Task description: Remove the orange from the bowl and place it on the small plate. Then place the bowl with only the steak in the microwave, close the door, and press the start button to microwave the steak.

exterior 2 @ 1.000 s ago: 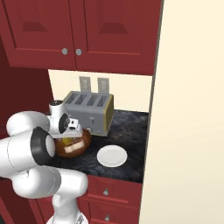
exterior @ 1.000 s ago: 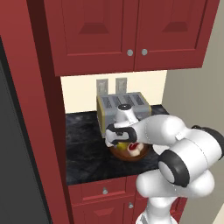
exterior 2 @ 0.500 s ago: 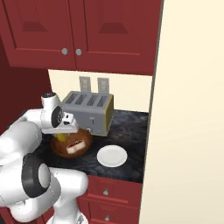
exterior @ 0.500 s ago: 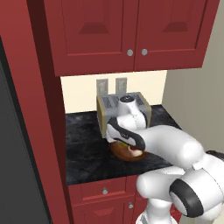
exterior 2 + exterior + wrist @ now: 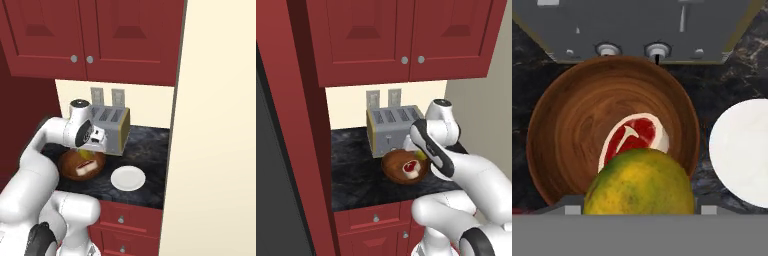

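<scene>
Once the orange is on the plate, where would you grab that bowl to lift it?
Probably by the rim of the bowl, coming straight down from above and pinching the thin wall, inside and outside. The bowl is too wide to span whole. Take the side away from the plate: the wood there is bare, the steak lies off that edge, and the toaster crowds the back.

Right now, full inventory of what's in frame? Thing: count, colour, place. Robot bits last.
orange: 1, yellow-orange with green patches, lifted above the bowl, between the gripper's fingers
bowl: 1, brown wood, on the counter in front of the toaster
steak: 1, red with white rim, in the bowl
small plate: 1, white, on the counter beside the bowl, bare
toaster: 1, grey, at the back of the counter
counter: 1, black marbled
cabinets: red, above and below the counter
gripper: 1, white, above the bowl, shut on the orange
</scene>
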